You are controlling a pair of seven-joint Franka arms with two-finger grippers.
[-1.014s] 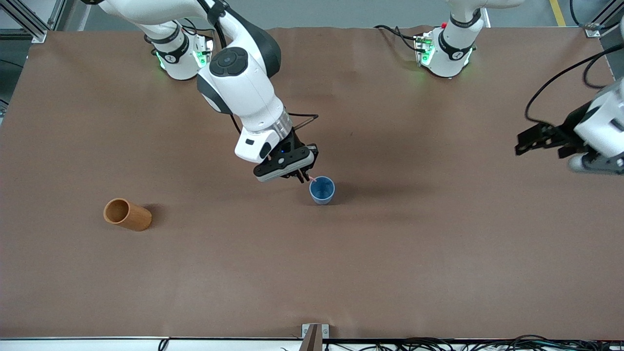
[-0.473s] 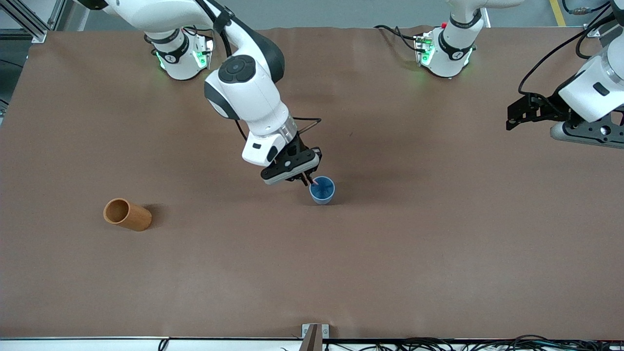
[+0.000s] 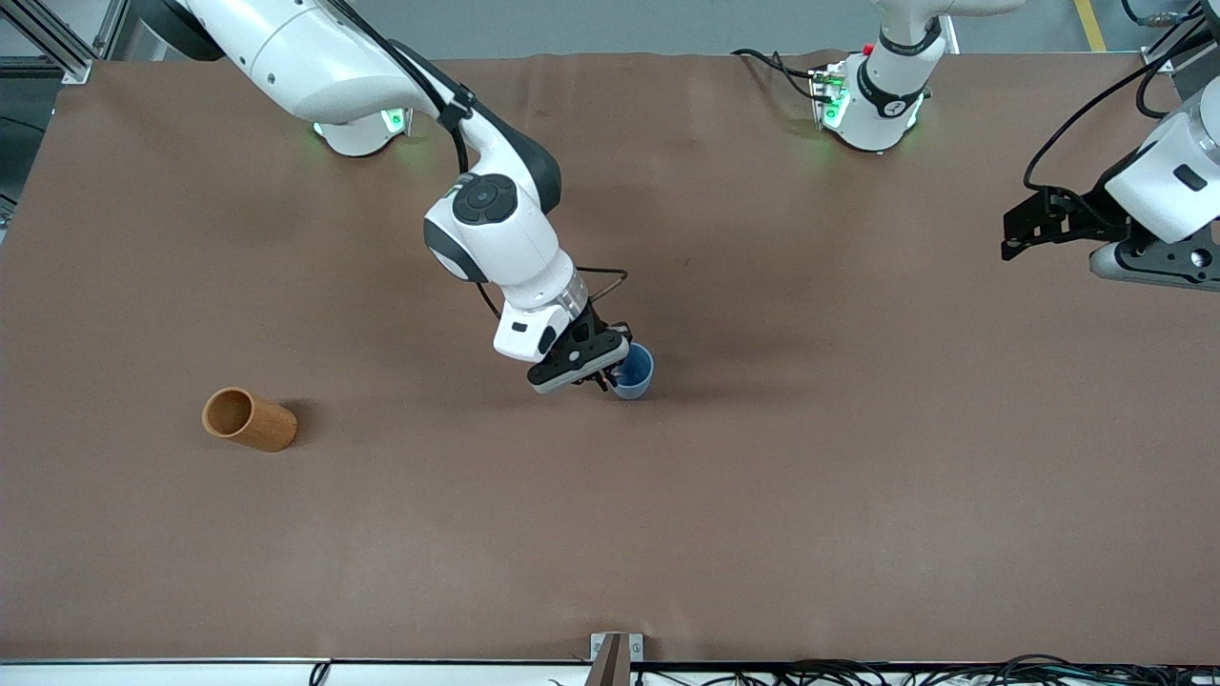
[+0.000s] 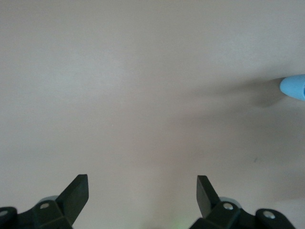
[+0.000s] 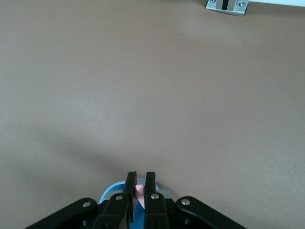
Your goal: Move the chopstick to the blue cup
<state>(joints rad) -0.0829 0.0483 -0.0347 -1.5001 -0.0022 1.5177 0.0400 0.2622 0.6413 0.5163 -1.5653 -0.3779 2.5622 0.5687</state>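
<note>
The blue cup (image 3: 637, 373) stands near the middle of the table, and part of its rim (image 5: 108, 194) shows under my right gripper's fingers. My right gripper (image 3: 602, 381) hangs low over the cup's mouth, shut on the pink chopstick (image 5: 139, 189). Only the stick's top end shows between the fingers (image 5: 131, 181); the rest points down into the cup and is hidden. My left gripper (image 3: 1012, 233) waits in the air over the left arm's end of the table, open and empty (image 4: 142, 177). The left wrist view catches the cup (image 4: 293, 87) at its edge.
An orange-brown wooden cup (image 3: 248, 419) stands upright toward the right arm's end of the table. A small metal bracket (image 3: 616, 648) sits at the table edge nearest the front camera and also shows in the right wrist view (image 5: 227, 5).
My right gripper has come down over the blue cup with the chopstick, covering part of its rim. The left arm rose and shifted slightly.
</note>
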